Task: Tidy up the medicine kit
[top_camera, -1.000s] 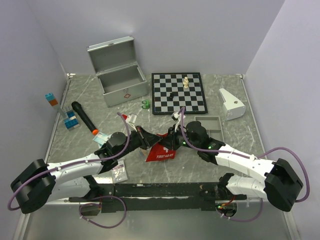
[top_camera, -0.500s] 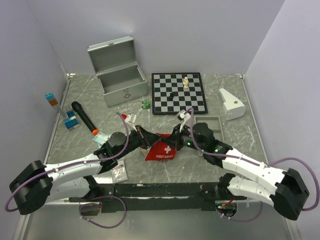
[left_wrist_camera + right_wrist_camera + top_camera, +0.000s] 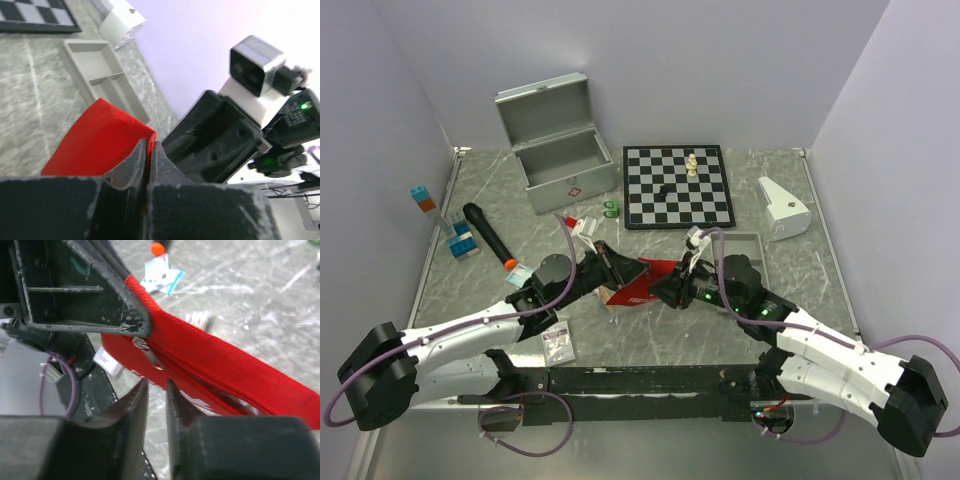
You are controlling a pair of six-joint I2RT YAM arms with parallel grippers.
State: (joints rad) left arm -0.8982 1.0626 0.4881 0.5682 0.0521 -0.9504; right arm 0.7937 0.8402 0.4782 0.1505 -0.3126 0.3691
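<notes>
Red fabric of the flat pouch [image 3: 650,270] at mid-table, between the two arms, well in front of the silver metal case [image 3: 550,190] and outside it. Case at the back left of the marbled table [image 3: 800,275], lid [image 3: 545,105] swung up and back, small red diamond mark on the front wall. Pouch tilted, white lettering on its lower face, pinched at its left edge by the left gripper [image 3: 610,268]. From that wrist's own camera, fingers [image 3: 132,160] pressed fully together with a sliver of red cloth caught between them. Right gripper [image 3: 662,287] close against the pouch's right side. From its wrist camera, fingertips [image 3: 137,390] only a narrow slit apart, nothing in the gap, just below the metal zip pull [image 3: 146,352] hanging from the zipped edge and not clamped on it. Cannot tell whether the pouch's lowest corner touches the table. Chessboard [image 3: 665,205] to the right of the case, a couple of pale pieces and one dark piece on it. Shallow grey tray [image 3: 750,240] just beyond the right gripper, a white angular block [image 3: 783,208] behind that. Black cylinder with an orange tip [image 3: 485,232] at the left, small packets [image 3: 558,345] beside the left arm.
</notes>
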